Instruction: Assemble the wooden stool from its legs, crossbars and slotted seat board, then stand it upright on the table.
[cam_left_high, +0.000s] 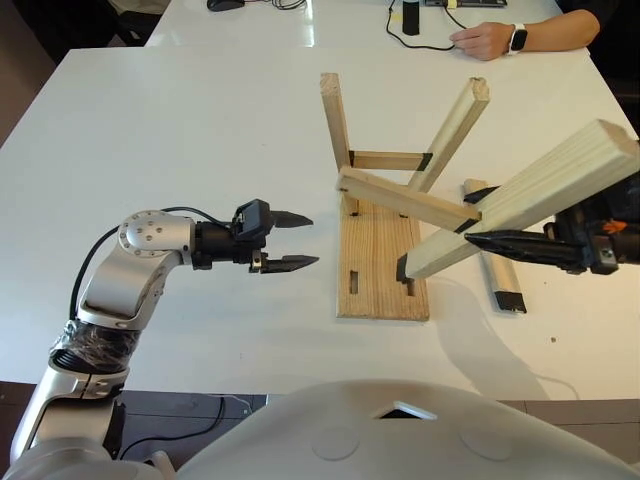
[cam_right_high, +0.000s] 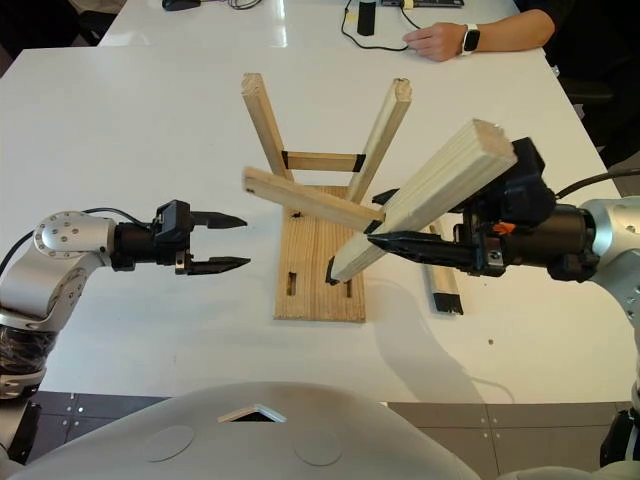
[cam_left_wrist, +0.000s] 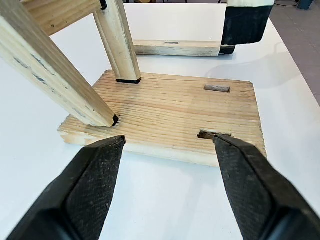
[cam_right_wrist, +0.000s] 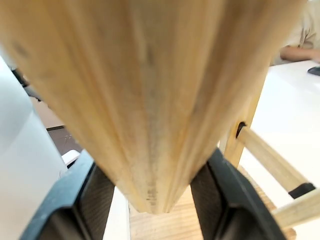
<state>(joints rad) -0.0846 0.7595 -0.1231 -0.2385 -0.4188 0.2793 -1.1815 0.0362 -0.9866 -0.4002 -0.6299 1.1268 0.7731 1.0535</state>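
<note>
Leg (cam_right_high: 440, 185) held tilted in right tool (cam_right_high: 376, 220) over seat board (cam_right_high: 318, 255).

Head eyes overlook the seat board (cam_left_high: 378, 270); wrist cameras sit close.

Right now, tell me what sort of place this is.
Probably an office or lab workroom: a long white table, cables on the next table beyond with a person's hand resting beside them, and the right gripper holding a stool leg above the seat board.

Left gripper (cam_left_high: 313, 240): black, tapered, rough-textured fingers (cam_left_wrist: 92, 185). Behind the fingers: black wrist, silver elbow housing (cam_left_high: 150, 235) with small screws, black cable (cam_left_high: 84, 262) looping alongside.
</note>
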